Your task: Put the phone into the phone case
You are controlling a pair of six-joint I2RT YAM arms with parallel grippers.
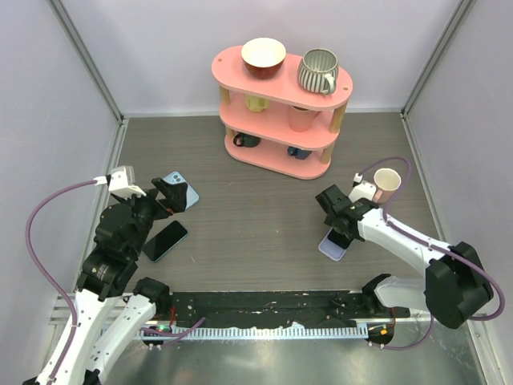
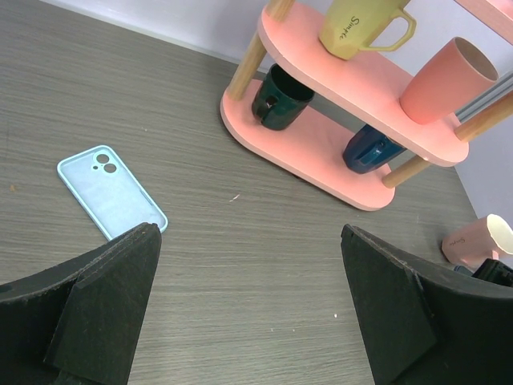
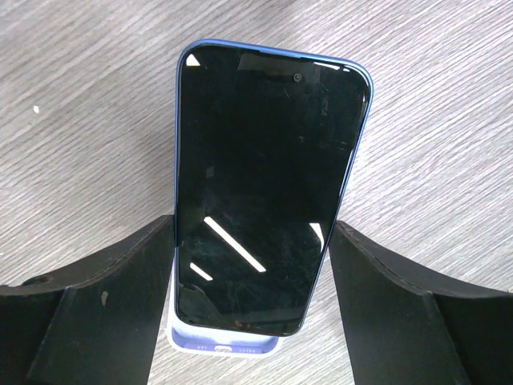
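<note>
Phone case, light blue [image 2: 111,192], lies flat on worktop [image 1: 256,208] at left, camera cutout showing, just beyond left gripper [image 2: 248,233]; its jaws spread wide, nothing between. Black phone [image 1: 165,241] flat beside that arm. Pink shelf [image 1: 232,68] w/ mugs [image 1: 318,70] back centre. At right, right gripper [image 3: 252,228] jaws clamp blue-edged phone [image 3: 264,184] by long sides, screen up, near end over lavender case [image 3: 228,346].

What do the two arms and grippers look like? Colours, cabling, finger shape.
The left arm and right arm have white link shells and black joint housings. The left gripper and right gripper are black with blocky, wedge-shaped matte fingers. A purple cable loops off each arm.
</note>
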